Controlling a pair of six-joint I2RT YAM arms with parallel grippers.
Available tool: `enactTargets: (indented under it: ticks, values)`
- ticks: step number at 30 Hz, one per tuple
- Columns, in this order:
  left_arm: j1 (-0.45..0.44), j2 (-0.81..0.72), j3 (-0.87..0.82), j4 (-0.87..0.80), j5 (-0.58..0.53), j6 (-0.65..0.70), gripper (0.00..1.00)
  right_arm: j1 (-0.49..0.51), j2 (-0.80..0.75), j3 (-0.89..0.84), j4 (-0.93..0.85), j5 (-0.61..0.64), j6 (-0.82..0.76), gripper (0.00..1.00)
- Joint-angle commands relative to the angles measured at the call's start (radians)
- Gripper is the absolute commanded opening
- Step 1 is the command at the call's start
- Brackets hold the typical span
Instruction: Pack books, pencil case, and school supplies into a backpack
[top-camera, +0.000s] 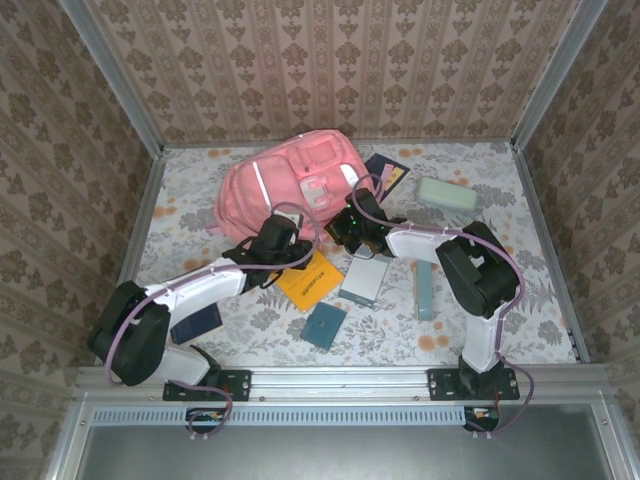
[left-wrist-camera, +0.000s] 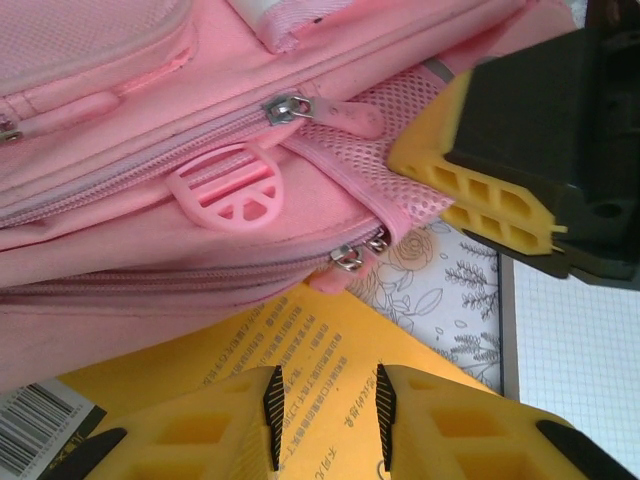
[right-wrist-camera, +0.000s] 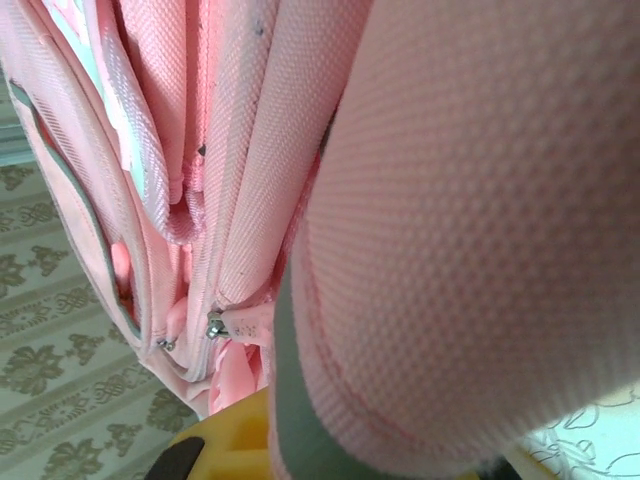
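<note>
- A small teal pad (top-camera: 325, 325) and a dark blue book (top-camera: 196, 322) are seen low in the frame, not yet packed.
- The left gripper (left-wrist-camera: 328, 402) is held above the orange book (top-camera: 310, 280). Its fingers are narrowly parted with nothing between them, probably lined up for a zip pull (left-wrist-camera: 345, 258).
- The right gripper (top-camera: 352, 226) is closed, apparently pinched on the backpack (top-camera: 290, 180) at upper centre so that it is steadied.
- The pencil case (top-camera: 447, 192) is set aside at upper right.
</note>
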Motion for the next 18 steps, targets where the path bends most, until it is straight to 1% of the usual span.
enactTargets:
  ticks: [1, 3, 8, 11, 18]
  values:
    - [0.011, 0.024, 0.003, 0.053, 0.046, -0.022, 0.33, 0.002, -0.068, 0.058, 0.047, -0.041, 0.084, 0.0]
    - [0.011, 0.044, 0.021, 0.043, 0.042, -0.015, 0.32, 0.002, -0.077, 0.072, 0.036, -0.04, 0.097, 0.0]
    - [0.012, 0.079, 0.052, 0.025, 0.02, -0.009, 0.29, 0.004, -0.08, 0.14, -0.071, -0.052, 0.109, 0.0]
    - [0.013, 0.087, 0.058, 0.017, -0.003, -0.015, 0.34, 0.004, -0.073, 0.17, -0.109, -0.073, 0.132, 0.0]
    - [0.021, 0.103, 0.105, -0.02, -0.06, -0.009, 0.34, 0.01, -0.078, 0.197, -0.148, -0.07, 0.136, 0.0]
